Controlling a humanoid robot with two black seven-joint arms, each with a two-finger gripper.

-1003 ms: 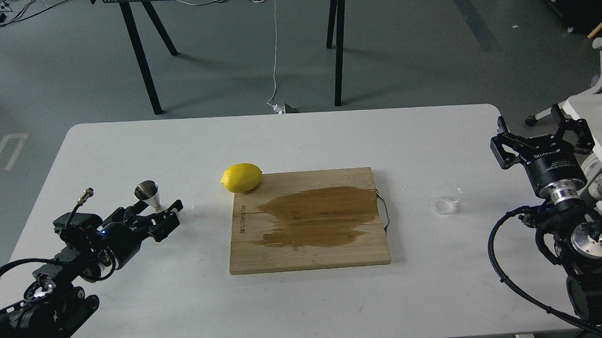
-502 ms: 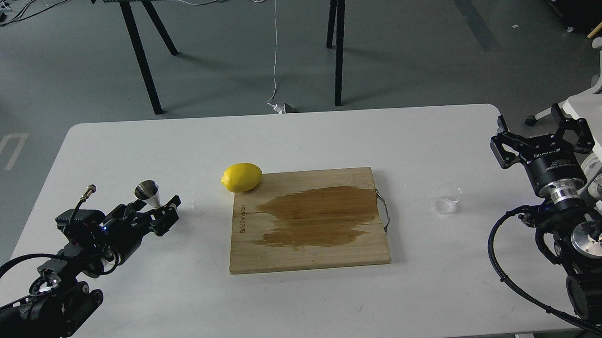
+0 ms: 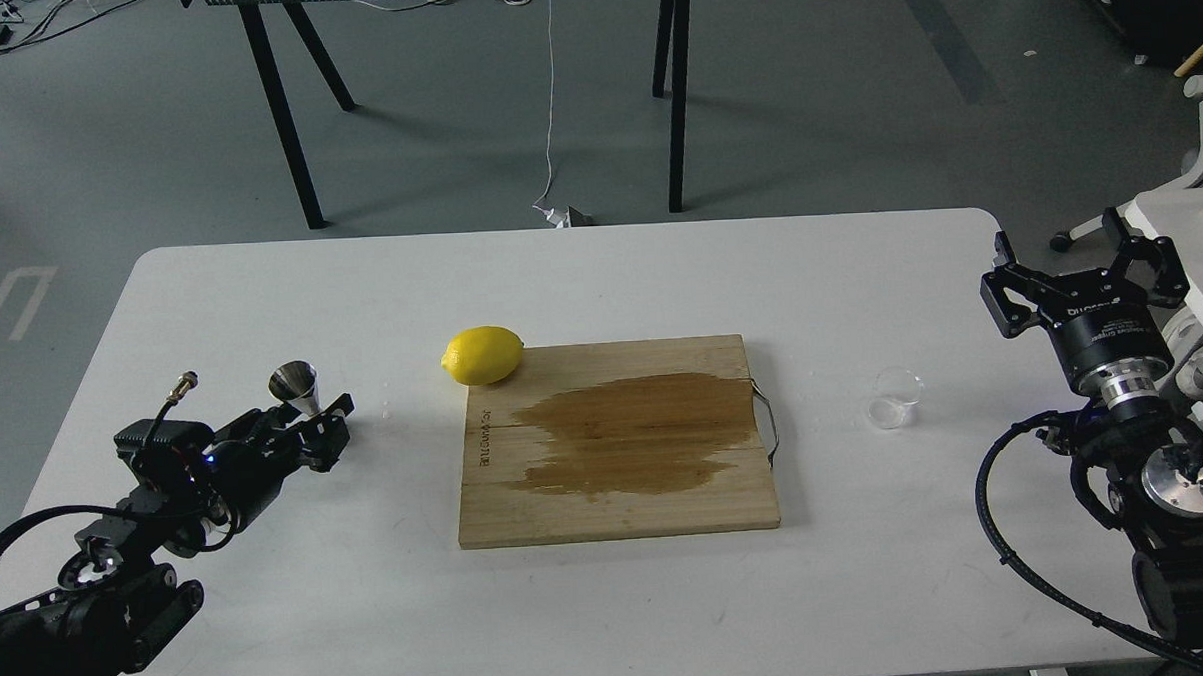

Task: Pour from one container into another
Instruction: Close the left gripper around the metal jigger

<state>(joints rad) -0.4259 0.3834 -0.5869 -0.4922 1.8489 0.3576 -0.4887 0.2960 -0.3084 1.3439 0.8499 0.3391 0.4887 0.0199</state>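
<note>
We are judging the clear cup [image 3: 894, 399], standing right of the wet cutting board [image 3: 615, 442], light, slick and best pinched across its wall by our spread, empty right hand [image 3: 1084, 261], while the steel jigger [image 3: 296, 387], left of the board, is sitting at our left hand [image 3: 327, 435], whose grip we cannot tell.

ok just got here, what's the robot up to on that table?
Pouring setup. The steel jigger stands upright on the white table, with the left gripper right at it, though whether it's grasping isn't clear. The clear cup sits alone to the right of the wooden cutting board; the right gripper is open and well clear of it. The board carries a large wet stain, and a lemon rests at its far left corner.
</note>
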